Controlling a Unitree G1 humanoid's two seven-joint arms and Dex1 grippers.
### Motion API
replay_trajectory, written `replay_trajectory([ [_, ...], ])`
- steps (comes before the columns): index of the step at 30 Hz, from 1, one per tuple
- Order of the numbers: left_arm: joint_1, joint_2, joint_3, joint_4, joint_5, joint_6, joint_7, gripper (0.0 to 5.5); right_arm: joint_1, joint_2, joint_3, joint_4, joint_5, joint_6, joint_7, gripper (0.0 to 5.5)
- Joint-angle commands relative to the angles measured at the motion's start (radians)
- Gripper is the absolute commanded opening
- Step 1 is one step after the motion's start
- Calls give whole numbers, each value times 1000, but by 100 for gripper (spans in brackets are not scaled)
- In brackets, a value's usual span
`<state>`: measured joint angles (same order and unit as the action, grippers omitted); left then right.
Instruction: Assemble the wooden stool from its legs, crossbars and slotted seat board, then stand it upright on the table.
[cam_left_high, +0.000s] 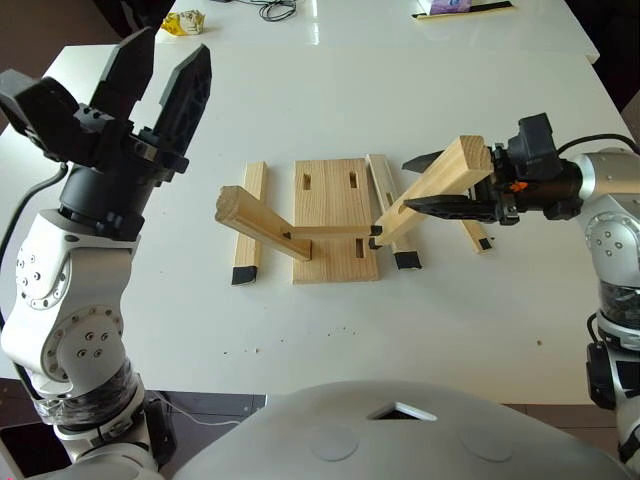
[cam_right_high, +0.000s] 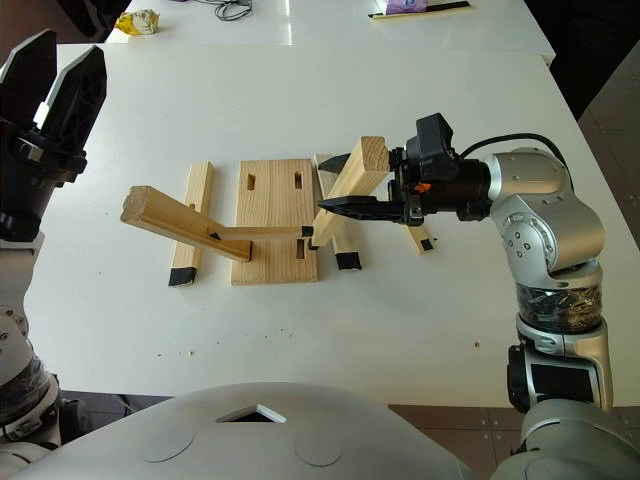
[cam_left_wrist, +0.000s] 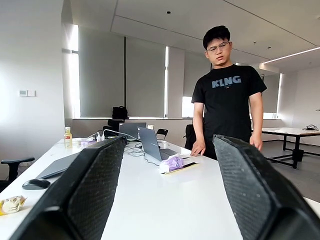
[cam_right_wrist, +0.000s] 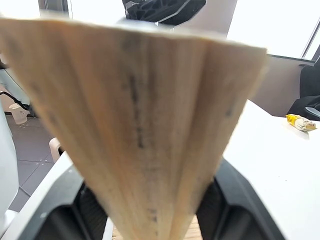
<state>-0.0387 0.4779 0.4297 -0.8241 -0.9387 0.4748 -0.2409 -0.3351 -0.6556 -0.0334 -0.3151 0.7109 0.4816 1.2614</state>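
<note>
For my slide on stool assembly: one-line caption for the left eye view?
Right gripper grips a loose leg over the seat board; left gripper raised, open.

We're in an office here, a meeting room by the look of it: a long white bench (cam_left_wrist: 165, 200) carrying open laptops (cam_left_wrist: 152, 145) and a mouse (cam_left_wrist: 36, 184), a swivel chair (cam_left_wrist: 11, 165) alongside, roller blinds (cam_left_wrist: 145, 77) drawn across the far wall, a strip light (cam_left_wrist: 295, 54) overhead and another table (cam_left_wrist: 287, 132) beyond.
</note>
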Motion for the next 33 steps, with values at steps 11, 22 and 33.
replay_trajectory([
  [11, 15, 13, -48, 48, 0, -13, 10, 321, 29, 44, 53, -29, 16, -1, -40, 202],
  [22, -54, -2, 116, 139, -192, -95, 112, 321, 137, 90, 56, -73, 13, -54, -97, 202],
  [33, -39, 50, 163, 241, -236, -82, 88, 321, 196, 123, 48, -117, -5, -116, -177, 202],
])
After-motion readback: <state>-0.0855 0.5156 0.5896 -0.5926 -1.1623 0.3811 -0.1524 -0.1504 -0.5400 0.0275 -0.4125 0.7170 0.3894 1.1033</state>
